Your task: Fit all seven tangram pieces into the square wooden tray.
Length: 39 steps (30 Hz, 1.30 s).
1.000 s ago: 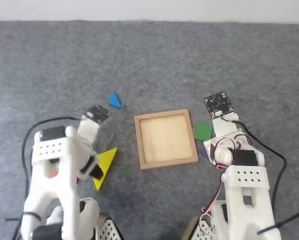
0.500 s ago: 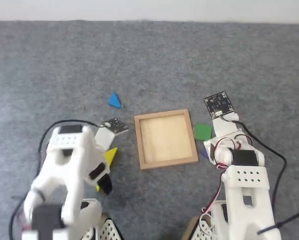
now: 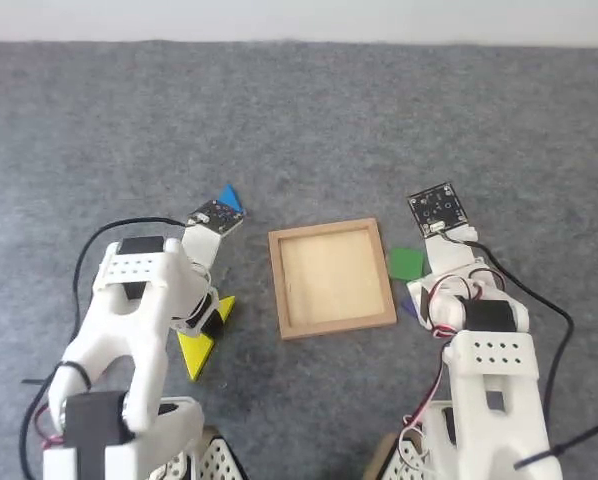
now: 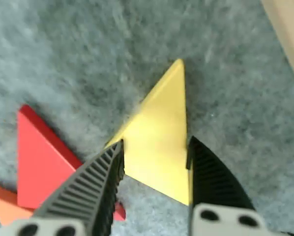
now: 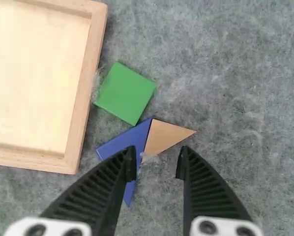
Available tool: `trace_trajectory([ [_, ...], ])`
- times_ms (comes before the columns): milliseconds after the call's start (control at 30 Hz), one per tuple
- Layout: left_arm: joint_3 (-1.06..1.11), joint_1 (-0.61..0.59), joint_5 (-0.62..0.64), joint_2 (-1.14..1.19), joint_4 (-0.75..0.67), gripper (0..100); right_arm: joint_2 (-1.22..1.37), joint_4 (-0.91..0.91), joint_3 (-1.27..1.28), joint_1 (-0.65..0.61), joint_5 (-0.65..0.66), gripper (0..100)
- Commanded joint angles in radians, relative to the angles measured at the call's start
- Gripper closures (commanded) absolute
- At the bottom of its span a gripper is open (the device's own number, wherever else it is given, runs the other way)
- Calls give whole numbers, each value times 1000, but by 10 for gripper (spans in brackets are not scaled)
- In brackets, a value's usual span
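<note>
The left pincer (image 4: 155, 148) stands open, jaws straddling the yellow triangle (image 4: 159, 123) lying flat on the counter (image 3: 279, 120), near the empty wooden tray (image 3: 277, 285). Lower fully, centre on opposite edges, then close; avoid nudging the neighbouring red triangle (image 4: 41, 157).

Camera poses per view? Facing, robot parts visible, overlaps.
High view: fixed overhead, looking down; left arm, right arm, wooden tray.
Left wrist view: on left wrist, past left gripper onto yellow triangle.
Right wrist view: on right wrist, past right gripper onto green square, tray corner.
Shared with high view: yellow triangle (left wrist); tray, green square (right wrist).
</note>
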Motion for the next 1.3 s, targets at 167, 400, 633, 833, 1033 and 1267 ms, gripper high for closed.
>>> trace_trajectory([
  [167,13,-135,-86,-172,203,816,-44,10,-17,13,-3,844],
  [400,99,-135,-279,-255,272,803,-44,10,-17,13,-3,844],
  [633,79,-52,-218,-25,201,778,-44,10,-17,13,-3,844],
  [833,-27,-54,-98,275,92,830,-44,10,-17,13,-3,844],
  [1033,-44,-54,-9,193,41,832,-44,10,-17,13,-3,844],
  [1267,-18,-52,132,-149,-104,830,-44,10,-17,13,-3,844],
])
